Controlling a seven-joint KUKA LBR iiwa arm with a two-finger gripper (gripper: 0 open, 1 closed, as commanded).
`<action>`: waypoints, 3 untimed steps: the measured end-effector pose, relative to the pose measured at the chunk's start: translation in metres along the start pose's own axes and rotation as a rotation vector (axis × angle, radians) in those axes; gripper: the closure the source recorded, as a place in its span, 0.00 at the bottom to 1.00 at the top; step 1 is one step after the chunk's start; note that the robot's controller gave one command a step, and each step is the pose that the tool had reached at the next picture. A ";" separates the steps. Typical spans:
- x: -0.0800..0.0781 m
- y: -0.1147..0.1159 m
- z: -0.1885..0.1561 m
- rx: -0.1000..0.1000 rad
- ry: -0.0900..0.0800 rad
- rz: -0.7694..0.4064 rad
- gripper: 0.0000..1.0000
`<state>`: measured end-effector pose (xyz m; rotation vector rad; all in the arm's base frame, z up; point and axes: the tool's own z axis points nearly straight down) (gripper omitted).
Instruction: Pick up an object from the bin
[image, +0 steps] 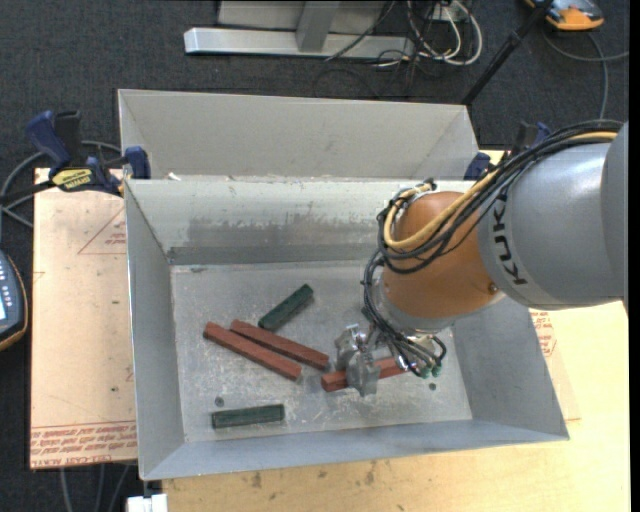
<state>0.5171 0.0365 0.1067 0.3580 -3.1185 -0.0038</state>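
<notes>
A robotics lab: industrial arm (560, 230) over a metal bin (150, 300), cables (445, 40) strewn across dark carpet (90, 50).

Two long reddish-brown bars lie side by side and touching, both slanting down toward the right: the lower-left bar (252, 352) and the upper-right bar (285, 346). Just above them a short dark green bar (286, 307) lies tilted the other way, its right end higher, near the brown pair but apart from it. A second dark green bar (247, 415) lies almost level, well below and to the left of the others. Farther out, dark carpet (60, 60) covers the floor. On it, at the top of the view, rest a pale metal base (250, 40) and a tangle of cables (440, 35).
</notes>
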 end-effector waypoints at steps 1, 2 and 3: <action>0.013 -0.017 -0.137 0.004 -0.013 0.052 1.00; -0.029 -0.042 -0.119 0.004 -0.006 -0.360 1.00; -0.086 0.007 -0.118 0.001 -0.011 -0.358 1.00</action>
